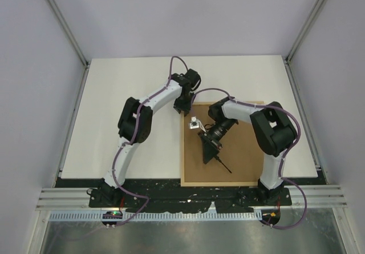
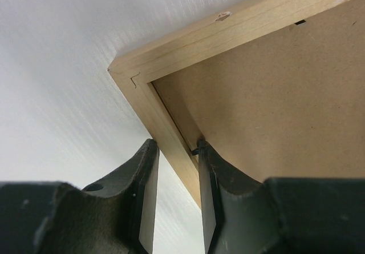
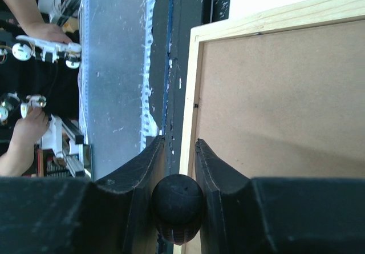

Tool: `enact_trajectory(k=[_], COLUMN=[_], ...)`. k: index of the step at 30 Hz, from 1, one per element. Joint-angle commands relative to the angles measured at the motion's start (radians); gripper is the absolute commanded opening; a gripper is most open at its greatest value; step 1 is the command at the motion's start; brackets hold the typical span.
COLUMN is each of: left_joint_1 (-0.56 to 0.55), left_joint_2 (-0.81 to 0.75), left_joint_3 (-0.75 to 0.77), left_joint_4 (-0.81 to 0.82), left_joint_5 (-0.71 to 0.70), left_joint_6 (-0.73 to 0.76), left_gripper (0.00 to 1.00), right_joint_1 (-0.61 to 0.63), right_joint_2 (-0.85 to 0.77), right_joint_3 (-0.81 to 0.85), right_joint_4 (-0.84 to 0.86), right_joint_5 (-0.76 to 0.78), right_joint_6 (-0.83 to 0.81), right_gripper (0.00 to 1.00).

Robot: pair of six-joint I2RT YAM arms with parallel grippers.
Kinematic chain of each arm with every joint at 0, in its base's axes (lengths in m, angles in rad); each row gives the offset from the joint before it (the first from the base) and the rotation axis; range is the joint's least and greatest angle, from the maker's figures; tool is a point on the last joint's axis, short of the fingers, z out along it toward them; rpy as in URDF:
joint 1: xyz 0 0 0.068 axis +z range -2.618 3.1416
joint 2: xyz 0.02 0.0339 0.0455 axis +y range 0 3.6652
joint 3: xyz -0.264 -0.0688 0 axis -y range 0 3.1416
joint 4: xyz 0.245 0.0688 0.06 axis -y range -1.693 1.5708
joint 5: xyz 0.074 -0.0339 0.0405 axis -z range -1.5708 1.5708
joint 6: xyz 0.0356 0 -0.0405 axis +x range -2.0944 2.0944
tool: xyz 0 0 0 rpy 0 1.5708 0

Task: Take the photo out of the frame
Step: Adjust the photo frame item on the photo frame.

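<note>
White surface [image 1: 114, 94], light-wood frame [image 1: 245, 160] lying back-up at its near right edge, brown panel [image 3: 285, 94] showing, left gripper [image 2: 174, 145] closed on the frame's left rail near the far corner, right gripper [image 3: 179, 142] clamped on a black ball-ended tool [image 3: 177, 200] over the panel
</note>
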Motion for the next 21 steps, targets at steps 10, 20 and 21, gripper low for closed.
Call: enact_trajectory(k=[10, 20, 21], left_joint_1=[0.048, 0.108, 0.114], left_joint_2=[-0.072, -0.161, -0.165], left_joint_3=[-0.055, -0.172, -0.184], left_joint_4=[-0.023, 0.082, 0.098], left_joint_5=[0.111, 0.313, 0.333], left_joint_6=[-0.008, -0.040, -0.044], left_gripper=[0.00, 0.00, 0.00], right_joint_1=[-0.345, -0.369, -0.369], right_joint_2=[-0.043, 0.084, 0.116], right_joint_3=[0.246, 0.223, 0.215], right_joint_4=[0.374, 1.315, 1.458], right_joint_5=[-0.113, 0.000, 0.022], right_joint_6=[0.496, 1.326, 1.395], right_gripper=[0.08, 0.08, 0.08])
